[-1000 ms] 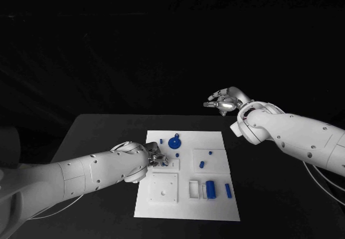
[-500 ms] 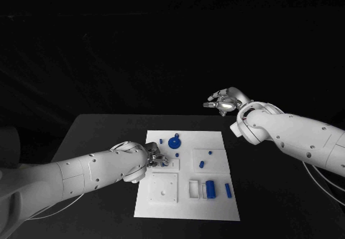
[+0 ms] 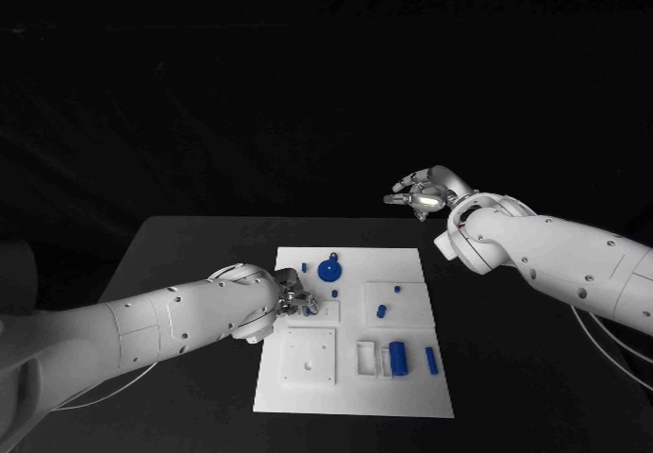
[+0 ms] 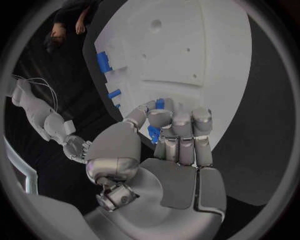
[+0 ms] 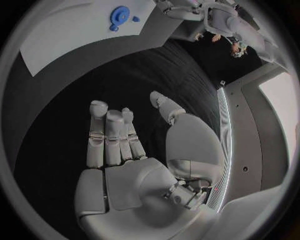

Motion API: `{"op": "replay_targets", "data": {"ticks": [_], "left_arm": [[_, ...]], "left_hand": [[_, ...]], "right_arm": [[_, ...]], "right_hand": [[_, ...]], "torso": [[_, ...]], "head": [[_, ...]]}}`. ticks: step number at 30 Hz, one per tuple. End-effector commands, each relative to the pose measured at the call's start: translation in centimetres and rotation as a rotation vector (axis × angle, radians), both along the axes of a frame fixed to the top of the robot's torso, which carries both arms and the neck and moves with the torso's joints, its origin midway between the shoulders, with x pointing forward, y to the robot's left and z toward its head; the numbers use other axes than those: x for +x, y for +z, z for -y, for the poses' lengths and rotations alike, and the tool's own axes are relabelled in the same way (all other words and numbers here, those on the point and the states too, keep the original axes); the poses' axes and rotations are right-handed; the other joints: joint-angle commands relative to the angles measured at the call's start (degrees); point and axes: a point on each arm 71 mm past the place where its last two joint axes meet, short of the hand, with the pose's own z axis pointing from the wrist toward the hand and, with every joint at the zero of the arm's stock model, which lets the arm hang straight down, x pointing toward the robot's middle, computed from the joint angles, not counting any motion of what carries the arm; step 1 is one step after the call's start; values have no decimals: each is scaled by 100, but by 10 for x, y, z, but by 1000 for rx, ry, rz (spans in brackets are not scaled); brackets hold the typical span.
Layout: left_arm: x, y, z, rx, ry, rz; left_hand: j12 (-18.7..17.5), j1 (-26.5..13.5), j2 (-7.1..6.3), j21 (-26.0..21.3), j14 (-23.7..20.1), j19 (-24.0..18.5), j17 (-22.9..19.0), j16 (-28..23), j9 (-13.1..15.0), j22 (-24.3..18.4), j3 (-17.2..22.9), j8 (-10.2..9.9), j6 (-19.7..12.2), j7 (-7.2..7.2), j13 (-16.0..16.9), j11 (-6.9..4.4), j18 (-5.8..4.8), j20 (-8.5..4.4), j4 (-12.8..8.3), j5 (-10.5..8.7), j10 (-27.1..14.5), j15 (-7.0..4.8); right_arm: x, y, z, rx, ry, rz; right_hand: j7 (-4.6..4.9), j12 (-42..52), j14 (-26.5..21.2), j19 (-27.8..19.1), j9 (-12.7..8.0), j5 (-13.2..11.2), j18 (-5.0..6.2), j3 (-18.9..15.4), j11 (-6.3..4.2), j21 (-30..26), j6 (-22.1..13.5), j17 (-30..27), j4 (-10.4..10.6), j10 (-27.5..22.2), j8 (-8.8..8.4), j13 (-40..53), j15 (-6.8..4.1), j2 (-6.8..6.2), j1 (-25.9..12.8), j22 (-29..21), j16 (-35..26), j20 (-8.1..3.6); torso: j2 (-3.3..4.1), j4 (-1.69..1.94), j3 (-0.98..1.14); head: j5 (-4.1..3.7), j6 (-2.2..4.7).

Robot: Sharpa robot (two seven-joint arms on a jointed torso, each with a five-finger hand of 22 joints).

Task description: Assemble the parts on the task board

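Observation:
The white task board point(image 3: 357, 396) lies in the middle of the black table. My left hand point(image 3: 294, 300) is over the board's left side, fingers curled around a small blue part point(image 4: 154, 133) pinched against the thumb. On the board lie a blue gear point(image 3: 331, 273), a few small blue pegs point(image 3: 382, 310), a larger blue block point(image 3: 399, 359) and a slim blue bar point(image 3: 431, 360). My right hand point(image 3: 427, 192) hangs raised beyond the table's far right edge; its fingers point(image 5: 106, 135) are spread and hold nothing. The right wrist view also shows the board point(image 5: 56, 45) and gear point(image 5: 119, 13).
A white square plate with small holes point(image 3: 310, 357) sits at the board's near left, and a white holder point(image 3: 367, 357) stands beside the blue block. Bare black table point(image 3: 191, 255) surrounds the board on both sides.

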Motion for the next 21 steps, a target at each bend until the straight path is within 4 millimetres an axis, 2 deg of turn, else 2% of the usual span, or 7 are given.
{"op": "replay_targets", "data": {"ticks": [1,21], "left_arm": [[-1,-1,2,13,-29,-47],[1,2,12,43,-69,-70]], "left_hand": [[22,127,73,24,204,-39,-5,29,37,111,69,14,447,-406,-10,-169,149,-542,-22,24,-222,-267],[38,138,69,37,199,-58,-9,41,51,109,72,17,450,-409,-22,-172,145,-535,-22,83,-225,-267]], "right_arm": [[0,-1,-2,-2,12,-8],[0,-4,-4,-2,16,-13]], "right_hand": [[26,17,1,0,0,29,258,-33,-1,-28,-4,-10,4,50,23,-6,-26,37,-14,84,-13,-20],[26,25,3,5,-2,36,258,-38,-2,-29,-7,-11,2,51,22,-17,-27,43,-14,85,-11,-22]], "torso": [[-4,6,1],[-7,11,-1]], "head": [[0,-6],[2,2]]}}
